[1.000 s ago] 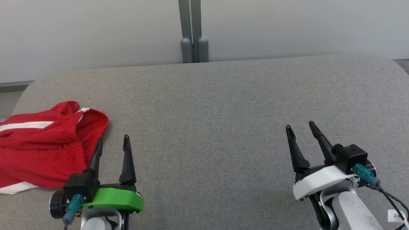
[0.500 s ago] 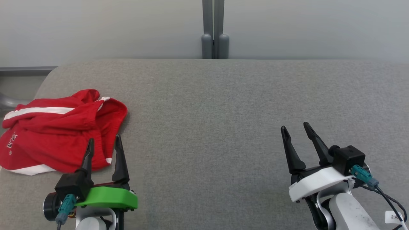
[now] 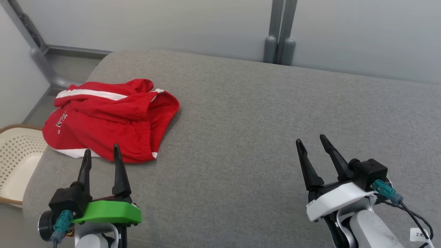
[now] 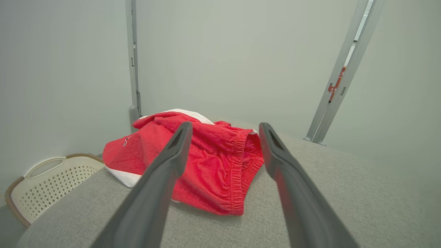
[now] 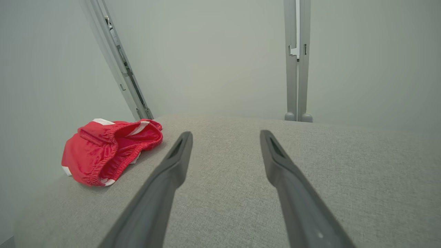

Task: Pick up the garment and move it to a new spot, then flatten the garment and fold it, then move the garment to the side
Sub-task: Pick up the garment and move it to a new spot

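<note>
- So the red garment [image 3: 110, 120] is a crumpled heap at the far left of the grey cushion [image 3: 258, 120], close to the edge with the basket [image 3: 17, 162] below
- its long axis runs roughly side to side, elastic opening facing right
- left gripper [image 3: 101, 150] is clearly the nearer one: the heap sits straight ahead of its fingers, tips still short of the near hem, not touching it
- those fingers are spread wide with nothing between them, pointing forward low over the cushion
- right gripper [image 3: 310, 138] is well apart over bare cushion, also spread and empty, angled a bit leftward
</note>
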